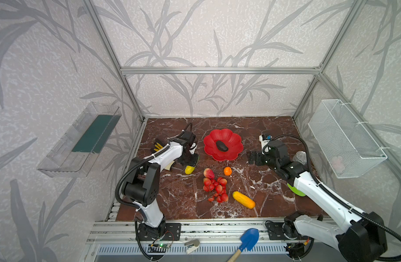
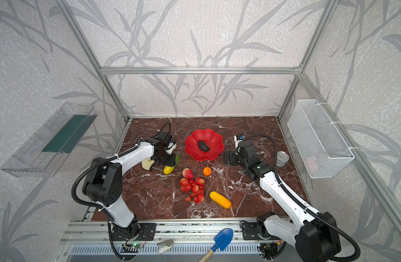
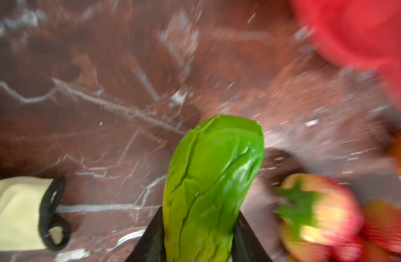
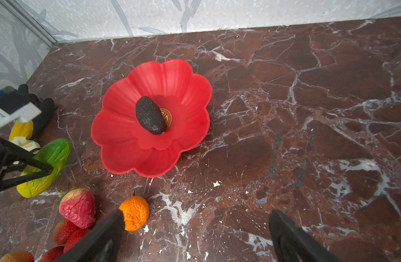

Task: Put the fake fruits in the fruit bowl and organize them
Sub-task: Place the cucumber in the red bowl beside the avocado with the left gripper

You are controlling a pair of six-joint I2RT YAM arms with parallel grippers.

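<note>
Both top views: fruit bowl [image 1: 234,139] sits back-centre on the marble table [image 1: 172,199], with the avocado [image 1: 221,145] lying in its middle. The other five fruits are on the table. The green-yellow oblong [image 1: 189,169] is front-left of the bowl, under my left gripper [image 1: 190,163]. The peach [image 1: 209,173] is in front of the bowl, with the small orange [image 1: 227,171] beside it but apart. The berry bunch [image 1: 215,188] is just in front of the peach. The ridged yellow-orange oblong [image 1: 243,199] is just beside the berries, front-right. My right gripper [image 1: 251,158] hangs just right of the bowl, clear of the rim. Left wrist view is blurred. The oblong's green end pokes out between the two black fingers, one finger pressed against each side, so I read the jaws as closed on it. The yellow glove [image 3: 13,211] lies on the marble nearby, and I also see the peach and a smear of red bowl. Right wrist view: the right fingers are spread wide with only bare marble between them, holding nothing. The orange overlaps one fingertip; I can't tell if they touch. The bowl is ahead, and the avocado partly covers the gold emblem [image 4: 168,116]. The left fingers straddle the oblong's middle. I can't tell if it's off the table.
</note>
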